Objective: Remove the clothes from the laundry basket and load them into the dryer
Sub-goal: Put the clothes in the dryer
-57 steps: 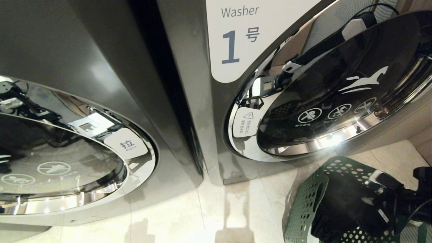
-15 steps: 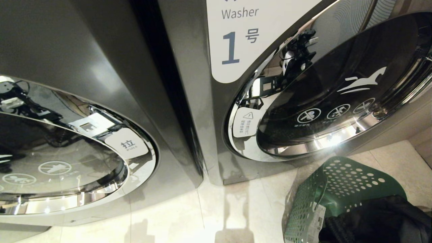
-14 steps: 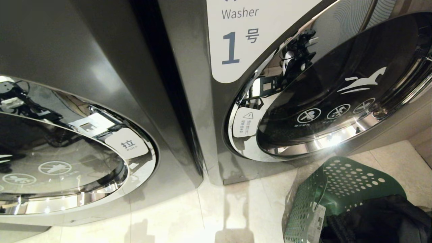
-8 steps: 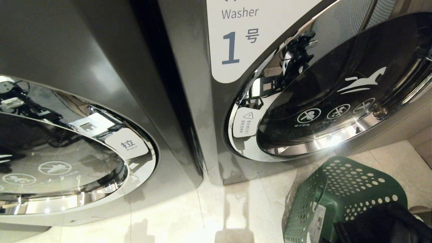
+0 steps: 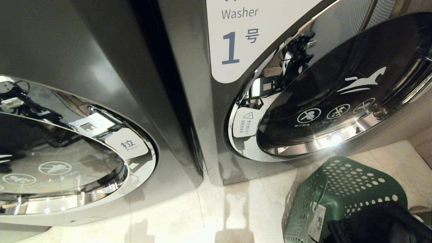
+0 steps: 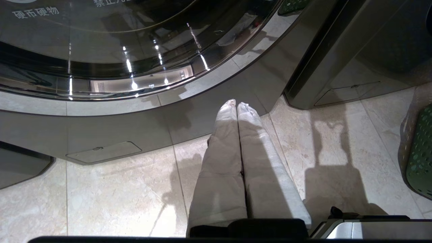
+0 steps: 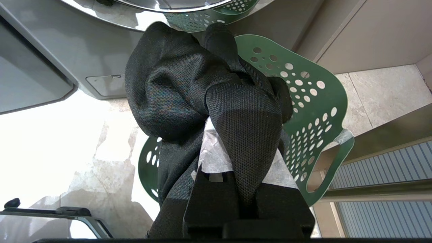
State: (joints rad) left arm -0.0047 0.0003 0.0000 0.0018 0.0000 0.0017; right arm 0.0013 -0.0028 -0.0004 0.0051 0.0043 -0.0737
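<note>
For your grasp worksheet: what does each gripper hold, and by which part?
Right gripper: shut on the clothes, pinching a bunched fold above the laundry basket. Left gripper: shut, empty.

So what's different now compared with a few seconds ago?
The right gripper, earlier down in the laundry basket, has left the head view, shut on the clothes. The dark bundle has shifted toward the bottom corner, baring more of the basket's inside wall. The basket, both washer doors and the idle left gripper stayed put.

White panel (image 5: 249, 37), upper centre of my head view: "Washer", "1号". Pull tab (image 5: 128, 144), lower left: "拉 PULL". Basket label (image 5: 316, 221): unreadable to me.
</note>
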